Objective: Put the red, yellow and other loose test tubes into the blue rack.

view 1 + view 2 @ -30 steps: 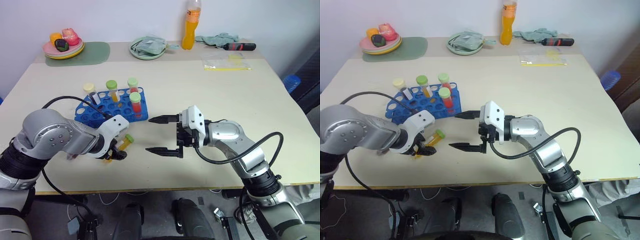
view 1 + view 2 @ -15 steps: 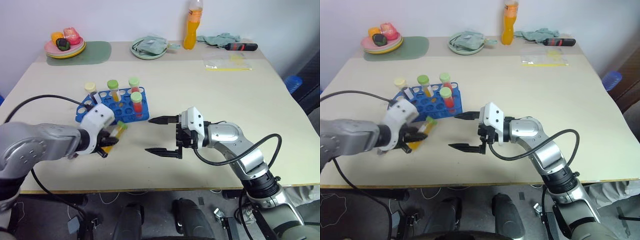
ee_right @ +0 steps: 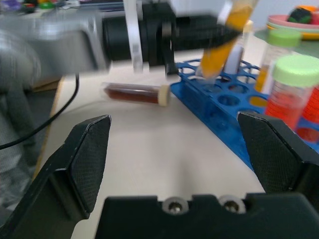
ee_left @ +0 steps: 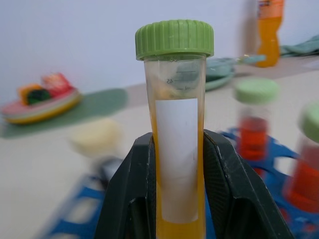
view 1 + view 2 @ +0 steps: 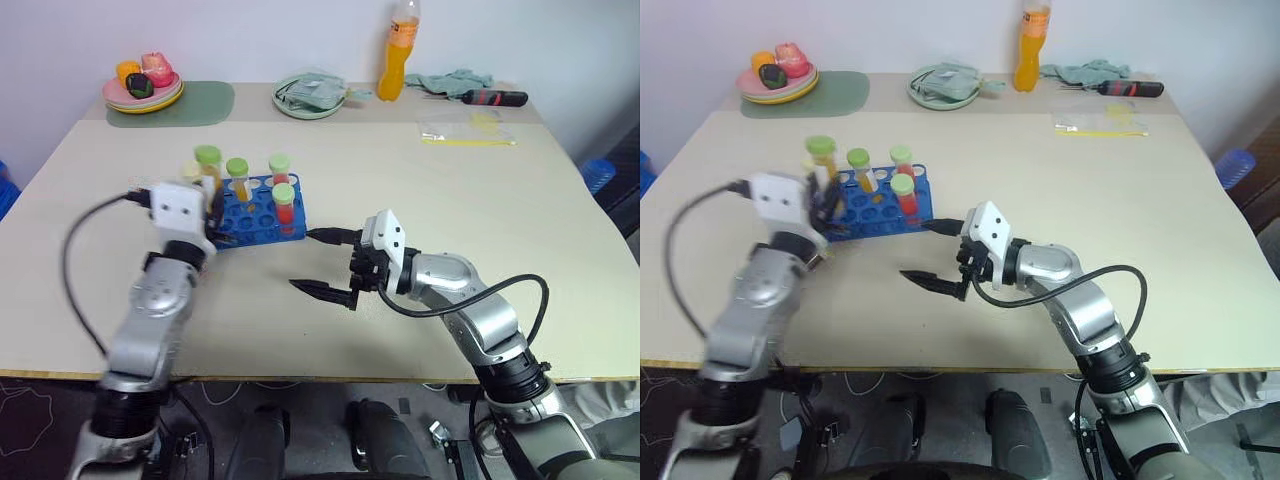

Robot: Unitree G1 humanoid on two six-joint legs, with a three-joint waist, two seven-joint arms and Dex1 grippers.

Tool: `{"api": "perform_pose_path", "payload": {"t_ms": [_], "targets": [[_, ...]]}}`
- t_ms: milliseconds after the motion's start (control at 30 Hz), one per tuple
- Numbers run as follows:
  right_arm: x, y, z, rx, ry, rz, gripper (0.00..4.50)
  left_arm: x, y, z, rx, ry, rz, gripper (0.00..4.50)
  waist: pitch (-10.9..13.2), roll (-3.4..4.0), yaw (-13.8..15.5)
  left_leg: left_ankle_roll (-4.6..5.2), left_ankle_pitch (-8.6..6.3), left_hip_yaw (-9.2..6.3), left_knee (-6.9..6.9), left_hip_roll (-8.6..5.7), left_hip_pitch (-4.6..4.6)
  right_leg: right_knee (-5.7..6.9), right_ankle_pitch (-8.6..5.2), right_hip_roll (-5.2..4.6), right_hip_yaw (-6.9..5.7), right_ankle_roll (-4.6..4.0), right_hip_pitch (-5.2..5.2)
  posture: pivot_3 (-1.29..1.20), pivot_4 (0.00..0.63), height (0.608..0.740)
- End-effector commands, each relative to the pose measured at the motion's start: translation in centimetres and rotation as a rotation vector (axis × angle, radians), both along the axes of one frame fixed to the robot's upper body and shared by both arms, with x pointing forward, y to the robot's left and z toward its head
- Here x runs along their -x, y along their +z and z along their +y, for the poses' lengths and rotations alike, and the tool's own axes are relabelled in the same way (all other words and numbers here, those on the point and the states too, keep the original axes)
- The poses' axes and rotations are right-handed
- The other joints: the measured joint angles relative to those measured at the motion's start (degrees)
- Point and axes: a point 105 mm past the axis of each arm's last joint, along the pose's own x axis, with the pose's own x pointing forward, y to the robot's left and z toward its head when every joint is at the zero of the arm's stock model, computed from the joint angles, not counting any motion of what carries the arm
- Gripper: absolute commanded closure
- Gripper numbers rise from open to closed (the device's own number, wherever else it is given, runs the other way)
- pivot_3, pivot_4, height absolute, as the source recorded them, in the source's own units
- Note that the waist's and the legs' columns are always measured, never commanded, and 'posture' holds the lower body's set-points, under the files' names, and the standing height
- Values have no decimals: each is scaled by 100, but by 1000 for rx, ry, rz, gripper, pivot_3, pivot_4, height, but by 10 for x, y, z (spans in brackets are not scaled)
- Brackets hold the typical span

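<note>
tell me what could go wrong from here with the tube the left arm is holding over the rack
The left gripper pinches the yellow tube low down, so it could tilt and miss a hole in the blue rack. It might knock the green-capped tubes standing there. The maroon tube lying beside the rack could get bumped and roll.

Both head views look forward and down over the worktop (image 5: 420, 190) from close above. The left wrist view faces along its jaws, very near a yellow tube (image 4: 175, 149). The right wrist view, seemingly low, shares the blue rack (image 3: 224, 107).
</note>
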Motion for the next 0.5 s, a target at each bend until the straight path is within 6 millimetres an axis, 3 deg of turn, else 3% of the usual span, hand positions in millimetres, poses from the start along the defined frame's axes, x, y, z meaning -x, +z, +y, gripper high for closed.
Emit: {"api": "perform_pose_path", "payload": {"t_ms": [33,500], "targets": [[3,12,-4,-24,-21,-42,0,1,11,-3,-17,-25,-90,3670,0,0,-8,0,0,0,-1,0,1,4,0,1,0,0,-2,0,150,740],[9,14,-2,-29,-27,-32,0,-14,-2,-11,-19,-67,-101,3670,0,0,5,1,0,-2,1,0,5,8,0,3,-2,0,2,0,150,740]]}}
